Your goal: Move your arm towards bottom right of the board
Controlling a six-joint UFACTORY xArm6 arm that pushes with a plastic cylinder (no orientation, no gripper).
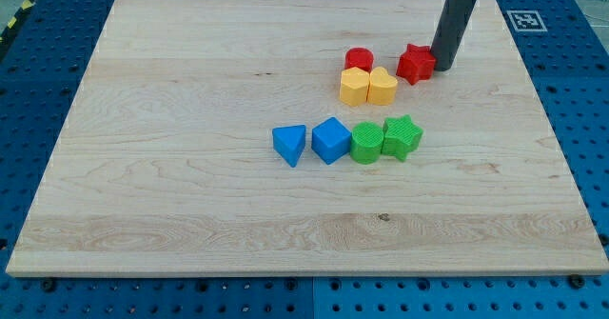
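My tip (442, 67) is at the end of the dark rod that comes down from the view's top right. It rests just right of the red star block (415, 64), touching or nearly touching it. A red cylinder (359, 60) lies left of the star. Two yellow blocks (354, 87) (383, 87) sit side by side just below the cylinder. Lower down a row runs left to right: a blue triangular block (289, 145), a blue cube (331, 140), a green cylinder (366, 143) and a green star (402, 136).
The wooden board (190, 195) lies on a blue perforated table (590, 90). A black and white marker tag (525, 20) sits beyond the board's top right corner.
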